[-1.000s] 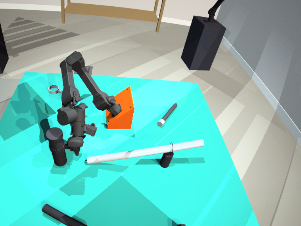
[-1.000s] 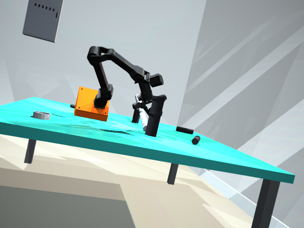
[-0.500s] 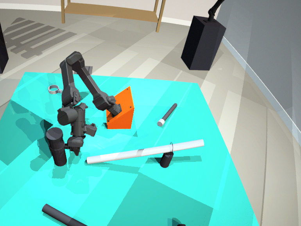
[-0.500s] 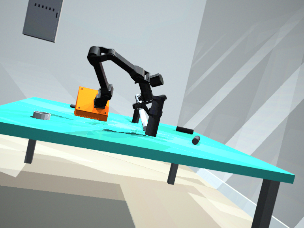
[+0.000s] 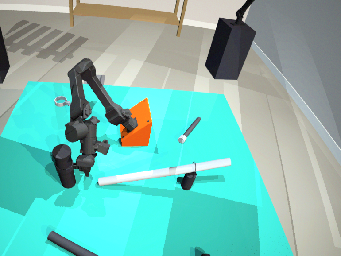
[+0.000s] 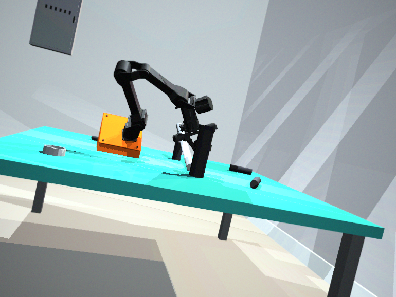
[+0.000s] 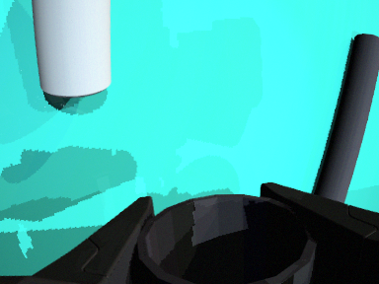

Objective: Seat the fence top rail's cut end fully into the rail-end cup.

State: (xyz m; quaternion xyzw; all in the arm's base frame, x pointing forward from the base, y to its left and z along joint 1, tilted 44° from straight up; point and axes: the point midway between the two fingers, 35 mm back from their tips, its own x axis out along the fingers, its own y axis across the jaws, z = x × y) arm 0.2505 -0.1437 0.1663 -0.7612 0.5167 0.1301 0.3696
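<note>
We see a charcoal-black arm (image 5: 98,89) (image 6: 161,82), its matte links long and boxy, with bevelled edges and bulkier, rounded joints. The elbow (image 5: 84,64) (image 6: 122,67) ends in a drum-like housing in the exterior view. Near the wrist we make out a stout, faceted cylinder (image 5: 76,131). Our gripper (image 5: 84,168) (image 6: 188,137) (image 7: 207,203) is black too; its fingers narrow toward their ends, each marked by a fine, bent seam. Beneath the arm's foot, our orange wedge-shaped mount (image 5: 139,136) (image 6: 111,126) has small dark screws near its corners.
</note>
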